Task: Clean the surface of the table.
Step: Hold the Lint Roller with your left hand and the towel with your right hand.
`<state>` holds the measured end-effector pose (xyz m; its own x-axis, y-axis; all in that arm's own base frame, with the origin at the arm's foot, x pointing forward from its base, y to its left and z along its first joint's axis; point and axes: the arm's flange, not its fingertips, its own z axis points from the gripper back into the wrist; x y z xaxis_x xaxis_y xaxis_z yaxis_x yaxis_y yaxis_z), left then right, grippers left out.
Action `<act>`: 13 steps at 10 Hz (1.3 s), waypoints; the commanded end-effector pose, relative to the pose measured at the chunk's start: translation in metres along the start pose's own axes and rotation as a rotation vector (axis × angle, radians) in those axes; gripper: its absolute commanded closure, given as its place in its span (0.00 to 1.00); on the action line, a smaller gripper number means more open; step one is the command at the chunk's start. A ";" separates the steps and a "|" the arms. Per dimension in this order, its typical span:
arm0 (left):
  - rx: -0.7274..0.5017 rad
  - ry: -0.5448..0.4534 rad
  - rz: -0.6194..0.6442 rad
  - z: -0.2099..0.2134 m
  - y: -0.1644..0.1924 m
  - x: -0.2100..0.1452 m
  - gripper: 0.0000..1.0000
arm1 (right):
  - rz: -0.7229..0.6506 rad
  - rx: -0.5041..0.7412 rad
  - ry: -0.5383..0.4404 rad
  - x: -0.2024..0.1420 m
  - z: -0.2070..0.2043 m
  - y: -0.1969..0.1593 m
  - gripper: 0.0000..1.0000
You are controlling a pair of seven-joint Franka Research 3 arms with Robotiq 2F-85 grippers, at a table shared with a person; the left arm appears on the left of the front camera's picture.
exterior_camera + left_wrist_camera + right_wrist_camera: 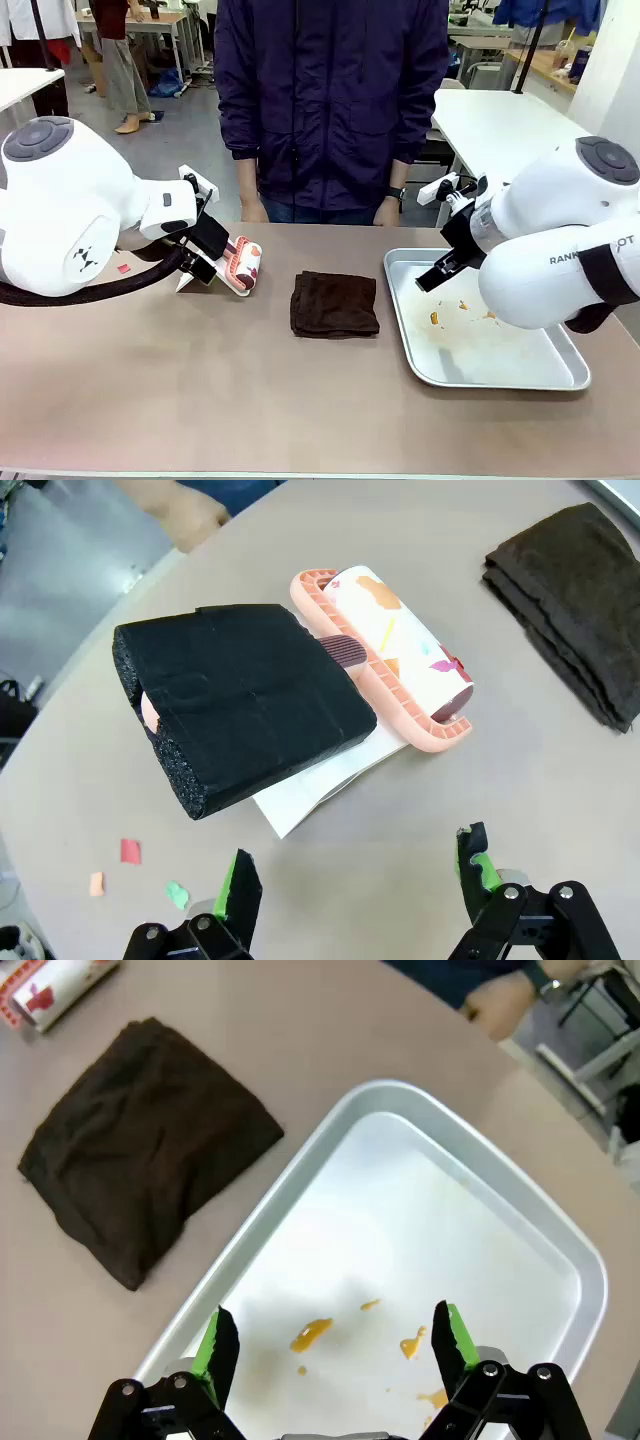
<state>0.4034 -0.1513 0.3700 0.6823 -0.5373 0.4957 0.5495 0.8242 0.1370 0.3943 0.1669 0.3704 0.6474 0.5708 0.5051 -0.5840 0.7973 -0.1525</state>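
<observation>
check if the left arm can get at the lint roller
Probably yes: the left tool is open just short of the lint roller, whose black foam handle faces it with nothing in between.

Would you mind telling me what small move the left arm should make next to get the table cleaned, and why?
Probably lower the left gripper onto the black foam handle of the lint roller and close. Its jaws stand open with that handle just ahead of them, and coloured paper scraps lie on the table nearby.
</observation>
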 end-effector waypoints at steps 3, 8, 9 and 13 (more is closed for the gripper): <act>0.000 0.000 0.000 0.000 0.000 0.000 0.00 | 0.000 0.000 0.000 0.000 0.000 0.000 0.00; 0.000 0.000 0.000 0.000 0.000 0.000 0.00 | 0.000 0.000 0.000 0.000 0.000 0.000 0.00; 0.000 0.000 0.000 0.000 0.000 0.000 0.00 | 0.000 0.000 0.000 0.000 0.000 0.000 0.00; 0.000 0.000 0.000 0.000 0.000 0.000 0.00 | 0.000 0.000 0.000 0.000 0.000 0.000 0.00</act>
<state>0.4034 -0.1512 0.3700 0.6826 -0.5370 0.4957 0.5492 0.8244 0.1368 0.3943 0.1670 0.3704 0.6471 0.5712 0.5049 -0.5842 0.7970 -0.1530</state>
